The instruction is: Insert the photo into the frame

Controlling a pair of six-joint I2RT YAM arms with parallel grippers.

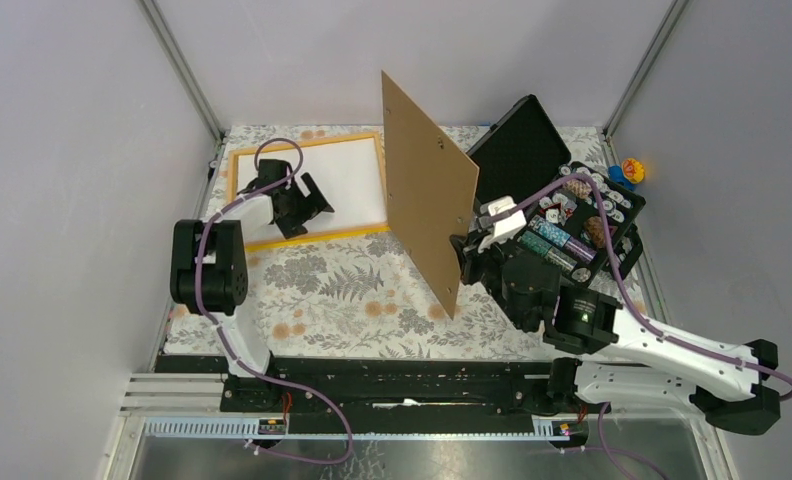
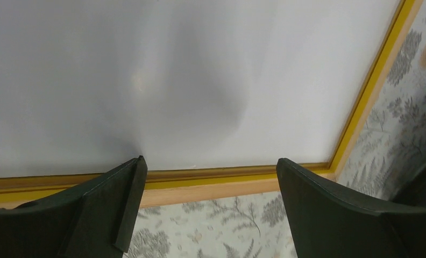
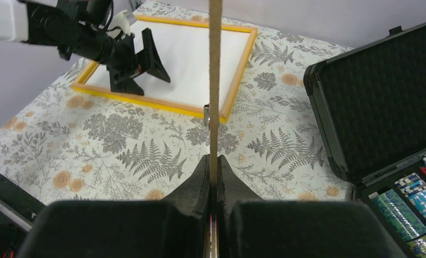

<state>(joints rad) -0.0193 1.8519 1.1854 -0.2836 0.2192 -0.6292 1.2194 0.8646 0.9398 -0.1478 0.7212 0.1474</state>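
Note:
The orange-yellow frame point(image 1: 342, 234) lies flat at the back left of the table. A plain white sheet point(image 1: 352, 180) fills it, and no printed side shows, so I cannot tell whether this is the photo face down. My left gripper point(image 1: 309, 210) hangs open just over the frame's near rail point(image 2: 227, 177), with nothing between its fingers and the white sheet point(image 2: 200, 80) beyond them. My right gripper point(image 1: 464, 250) is shut on the side edge of a brown backing board point(image 1: 427, 180). It holds the board upright at mid-table, and the right wrist view shows the board point(image 3: 215, 80) edge-on.
An open black case point(image 1: 517, 150) stands at the back right, its tray full of poker chips point(image 1: 572, 230), close behind my right arm. A small coloured toy point(image 1: 630, 170) sits by the right wall. A floral cloth point(image 1: 352, 290) covers the table.

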